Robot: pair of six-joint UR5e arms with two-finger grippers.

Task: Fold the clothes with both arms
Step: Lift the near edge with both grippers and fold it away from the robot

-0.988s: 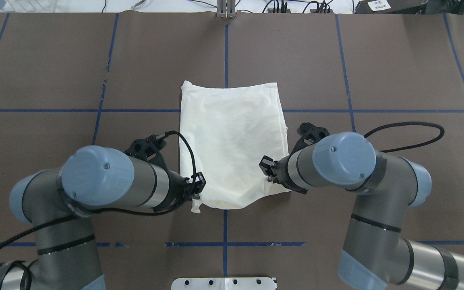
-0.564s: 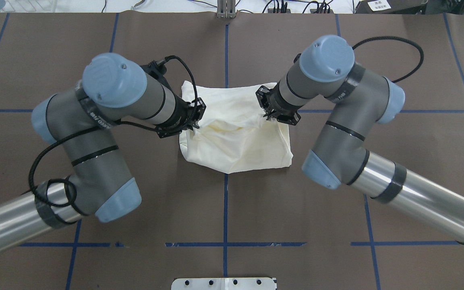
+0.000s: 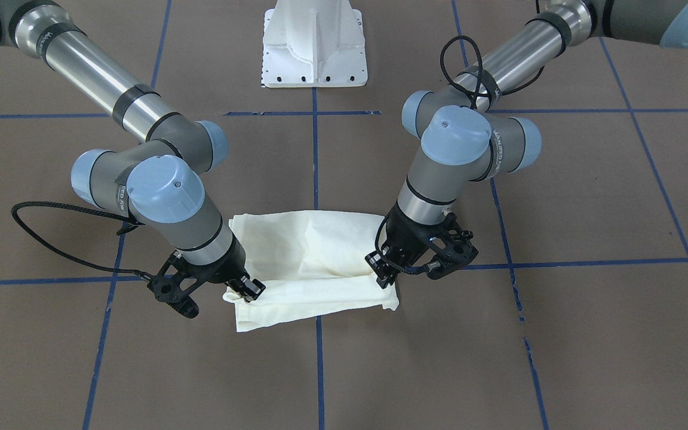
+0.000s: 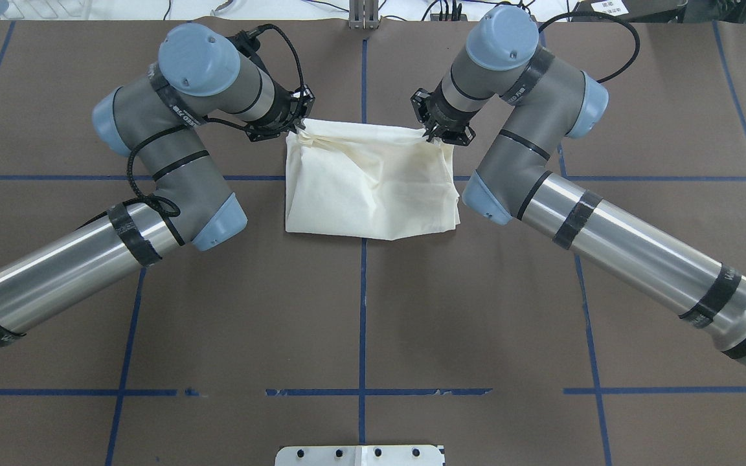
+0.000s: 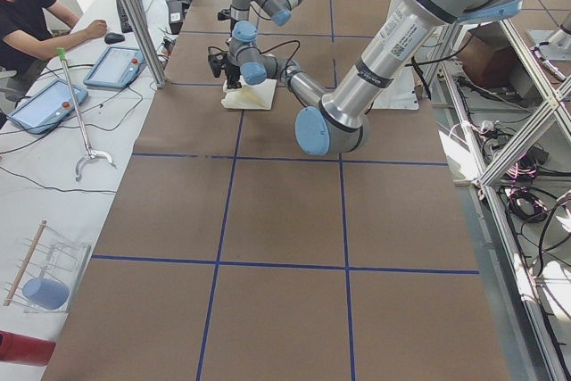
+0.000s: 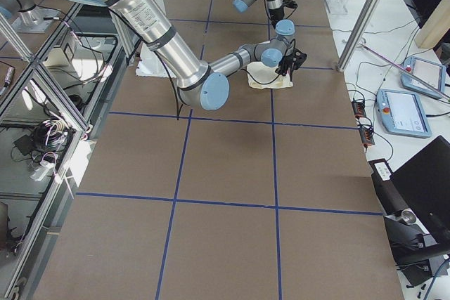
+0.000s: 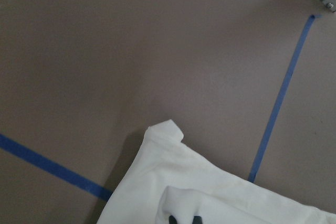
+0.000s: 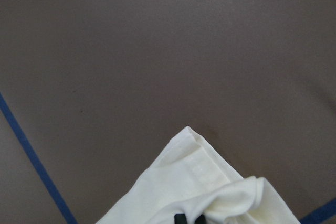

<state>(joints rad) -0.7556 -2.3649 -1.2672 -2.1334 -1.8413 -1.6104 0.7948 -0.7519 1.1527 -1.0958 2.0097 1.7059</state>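
The cream-white shirt (image 4: 373, 188) lies folded on the brown table, plain side up; no print shows. My left gripper (image 4: 296, 124) is shut on its far left corner. My right gripper (image 4: 434, 133) is shut on its far right corner. In the front-facing view the shirt (image 3: 311, 257) lies between the left gripper (image 3: 383, 273) and the right gripper (image 3: 249, 290), both low at the cloth. The left wrist view shows cloth (image 7: 220, 192) bunched at the fingertips (image 7: 170, 219). The right wrist view shows a shirt corner (image 8: 194, 166) at the fingertips (image 8: 181, 219).
The white pedestal base (image 4: 360, 455) stands at the near table edge. A metal bracket (image 4: 363, 16) sits at the far edge. Blue tape lines (image 4: 362, 310) cross the brown table. A person (image 5: 27, 15) sits at a side desk with tablets (image 5: 116, 67).
Both grippers have carried the shirt's near edge away from the robot and over to its far edge. The shirt now lies folded to about half its length.
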